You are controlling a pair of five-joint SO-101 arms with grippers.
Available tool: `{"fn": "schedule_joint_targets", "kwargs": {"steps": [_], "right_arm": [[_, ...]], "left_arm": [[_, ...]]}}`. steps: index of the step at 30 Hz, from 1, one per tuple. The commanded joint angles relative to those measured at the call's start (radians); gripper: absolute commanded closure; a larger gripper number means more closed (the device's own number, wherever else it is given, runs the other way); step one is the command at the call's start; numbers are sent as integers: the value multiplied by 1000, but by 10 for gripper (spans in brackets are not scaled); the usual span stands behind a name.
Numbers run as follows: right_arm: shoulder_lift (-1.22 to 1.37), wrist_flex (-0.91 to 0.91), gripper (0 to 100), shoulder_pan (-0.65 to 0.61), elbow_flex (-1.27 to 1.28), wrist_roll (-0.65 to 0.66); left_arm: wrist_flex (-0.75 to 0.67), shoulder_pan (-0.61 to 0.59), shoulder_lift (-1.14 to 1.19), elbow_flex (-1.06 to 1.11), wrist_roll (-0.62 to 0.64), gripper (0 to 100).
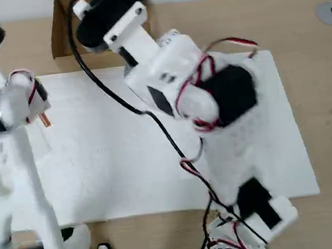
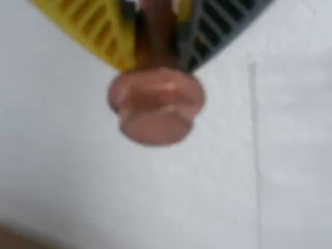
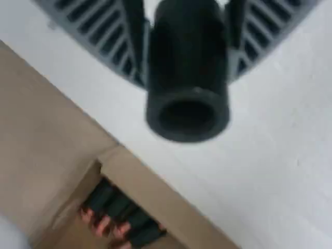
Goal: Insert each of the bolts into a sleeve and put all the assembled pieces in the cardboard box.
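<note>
My left gripper [image 2: 155, 46] is shut on a copper bolt [image 2: 155, 106], held by its shank between a yellow finger [image 2: 88, 26] and a grey one, head outward, above the white foam sheet [image 2: 259, 181]. In the high view this bolt [image 1: 44, 119] hangs at the sheet's left edge. My right gripper [image 3: 187, 46] is shut on a black sleeve [image 3: 188, 78], its open bore facing out. Past the sleeve is the cardboard box [image 3: 150, 197], which holds several assembled black and copper pieces [image 3: 122, 220]. In the high view the right arm's wrist [image 1: 109, 18] hangs over the cardboard box [image 1: 60, 34] at the back.
The white foam sheet [image 1: 111, 165] covers most of the wooden table. A black cable [image 1: 154, 120] runs across it from the box side to the front. A small grey round object [image 1: 330, 12] lies at the far right.
</note>
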Motion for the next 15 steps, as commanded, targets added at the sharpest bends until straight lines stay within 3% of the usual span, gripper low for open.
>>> {"fn": "schedule_joint_targets", "kwargs": {"steps": [1,7,15], "right_arm": [[-145,14,988,-8,157,8],[-384,-172,988,-13,499,-152],[-754,-646,988,-128,1145,-167]], "left_arm": [[2,-6,-254,-61,57,994],[-144,-60,-561,14,184,994],[-371,-58,-753,350,190,995]]}}
